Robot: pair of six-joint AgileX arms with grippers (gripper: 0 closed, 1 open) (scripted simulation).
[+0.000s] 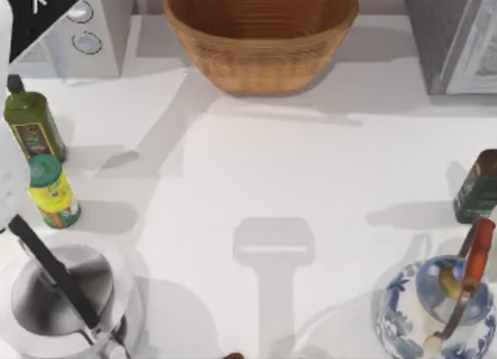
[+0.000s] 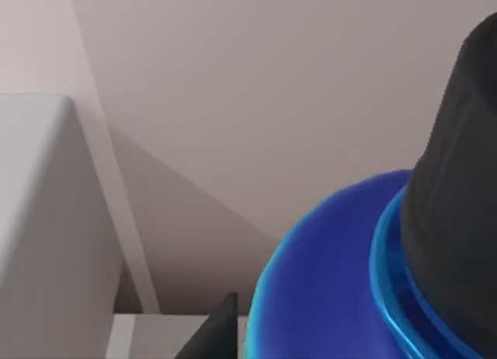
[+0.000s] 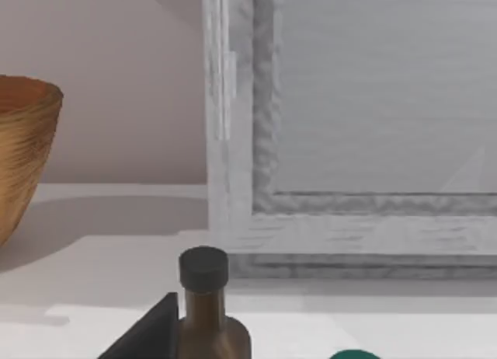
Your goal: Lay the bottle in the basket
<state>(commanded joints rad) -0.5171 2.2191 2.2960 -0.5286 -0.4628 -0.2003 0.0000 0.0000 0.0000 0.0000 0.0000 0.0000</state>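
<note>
The bottle sits right up against the left arm's wrist camera, blue shoulder and black screw cap looming close; I cannot tell whether the left gripper holds it or how its fingers stand. The wicker basket stands at the table's far edge, well beyond the olive-oil bottle and the yellow can.

From above, you look down on the table at a slant, the basket at its far edge. Your left wrist camera sits very close against the bottle, facing the back wall. Your right wrist camera looks level across the table, sharing the basket with the top view.
</note>
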